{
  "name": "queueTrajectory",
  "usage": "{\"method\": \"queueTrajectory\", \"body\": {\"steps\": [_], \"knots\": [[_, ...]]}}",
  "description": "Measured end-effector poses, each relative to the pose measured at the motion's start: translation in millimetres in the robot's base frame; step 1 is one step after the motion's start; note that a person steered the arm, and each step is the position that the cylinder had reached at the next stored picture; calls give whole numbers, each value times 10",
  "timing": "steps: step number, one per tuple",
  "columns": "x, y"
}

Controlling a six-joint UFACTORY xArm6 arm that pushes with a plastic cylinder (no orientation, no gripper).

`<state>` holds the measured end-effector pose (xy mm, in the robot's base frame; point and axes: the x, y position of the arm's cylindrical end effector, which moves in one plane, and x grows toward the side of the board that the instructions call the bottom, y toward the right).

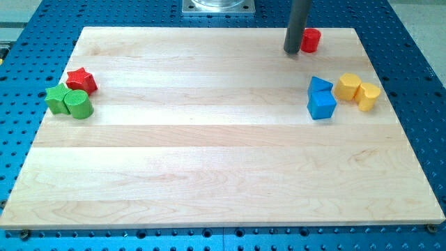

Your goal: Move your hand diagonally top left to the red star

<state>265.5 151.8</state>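
Note:
The red star (pixel 81 79) lies near the board's left edge, touching the green blocks below it. My tip (pixel 292 51) stands near the view's top right, far to the right of the star. It is right beside a red cylinder (pixel 310 40), on that block's left.
A green star-like block (pixel 58 99) and a green cylinder (pixel 78 104) sit just below the red star. A blue triangle (pixel 319 86) and a blue cube (pixel 322 104) are at the right, with a yellow block (pixel 347 86) and a yellow heart (pixel 367 95) beside them. The wooden board (pixel 209 174) rests on a blue perforated table.

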Motion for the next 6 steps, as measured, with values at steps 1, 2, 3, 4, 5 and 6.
{"method": "queueTrajectory", "body": {"steps": [1, 2, 3, 4, 5, 6], "knots": [[-116, 235], [-142, 708], [-13, 105], [-130, -1098], [-255, -2474], [-305, -3507]]}}
